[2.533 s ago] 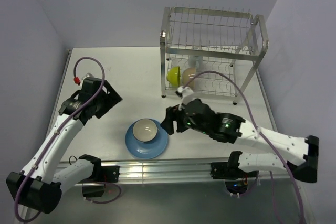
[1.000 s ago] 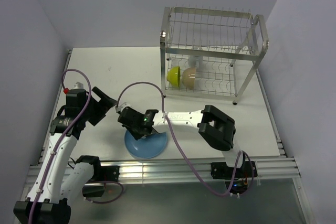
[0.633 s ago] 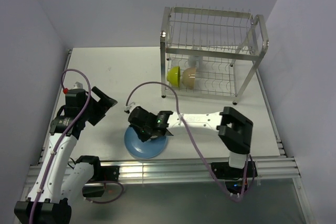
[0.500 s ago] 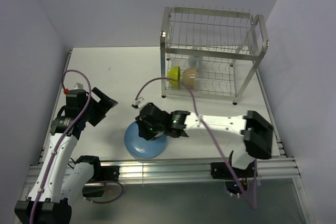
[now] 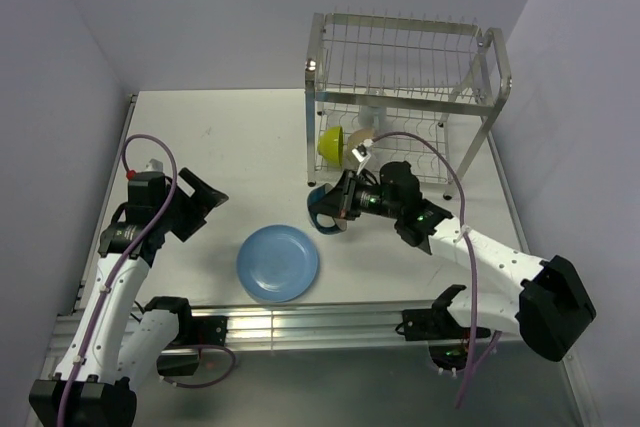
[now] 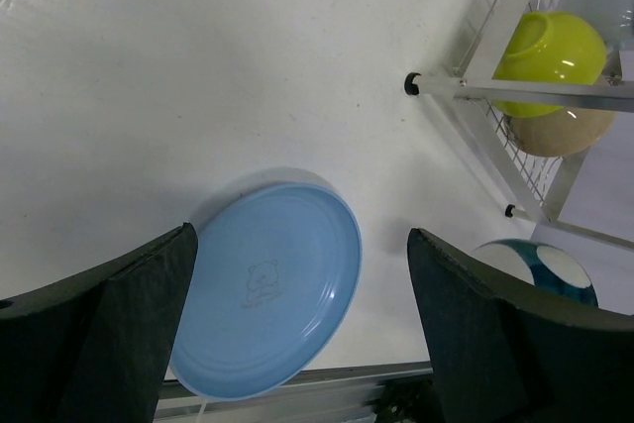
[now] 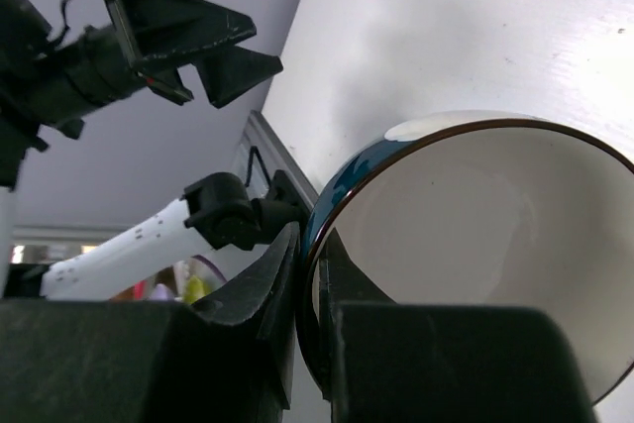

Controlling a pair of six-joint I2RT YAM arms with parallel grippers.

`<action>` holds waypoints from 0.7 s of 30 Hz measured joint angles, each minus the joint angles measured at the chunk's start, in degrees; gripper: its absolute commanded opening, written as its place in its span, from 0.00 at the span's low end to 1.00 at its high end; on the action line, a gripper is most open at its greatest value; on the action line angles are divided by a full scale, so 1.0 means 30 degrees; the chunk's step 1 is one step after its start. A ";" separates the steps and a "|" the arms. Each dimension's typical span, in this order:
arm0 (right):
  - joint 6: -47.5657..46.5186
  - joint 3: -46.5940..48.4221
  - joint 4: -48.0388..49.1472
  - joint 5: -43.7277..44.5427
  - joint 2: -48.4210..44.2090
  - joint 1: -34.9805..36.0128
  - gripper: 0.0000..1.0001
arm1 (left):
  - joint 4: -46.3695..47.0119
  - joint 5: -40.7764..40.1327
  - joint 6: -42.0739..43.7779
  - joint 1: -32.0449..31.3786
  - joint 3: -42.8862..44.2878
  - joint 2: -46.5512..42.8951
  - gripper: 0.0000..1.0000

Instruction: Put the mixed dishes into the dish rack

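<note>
1. A robotics lab cell: plain lilac-grey walls (image 5: pixel 200 7) box in a bare white desk (image 5: pixel 240 137).
2. The white-and-black left robot arm (image 5: pixel 108 292) and right robot arm (image 5: pixel 500 255) are mounted on a grooved aluminium rail (image 5: pixel 300 319), on the near side of the right fingers (image 7: pixel 253 289).
3. Loose purple cables (image 5: pixel 150 137) loop over both arms.
4. Beyond those fingers stands a two-tier silver wire dish rack (image 5: pixel 400 57), household ware on a test bench.

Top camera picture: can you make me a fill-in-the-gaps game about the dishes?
The right tool grips the dark bowl by its ____.
The plate is coloured ____.
The green bowl sits on the rack's ____ shelf.
Missing words: rim, blue, lower.
</note>
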 measured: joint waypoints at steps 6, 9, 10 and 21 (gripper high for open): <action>0.1421 -0.0605 0.1362 -0.3184 -0.0372 -0.3628 0.00 | 0.0248 0.0219 0.0007 0.0000 0.0000 0.0044 0.94; 0.2834 -0.1173 0.3395 -0.4867 -0.0444 -0.5719 0.00 | 0.0342 0.0284 0.0022 0.0000 0.0000 0.0182 0.94; 0.3483 -0.1545 0.4495 -0.5370 -0.0342 -0.6521 0.00 | 0.0342 0.0328 0.0051 0.0000 0.0000 0.0248 0.94; 0.7519 -0.2790 1.1519 -0.8903 0.4226 -1.1336 0.00 | 0.0393 0.0350 0.0488 0.0051 0.0000 0.0401 0.94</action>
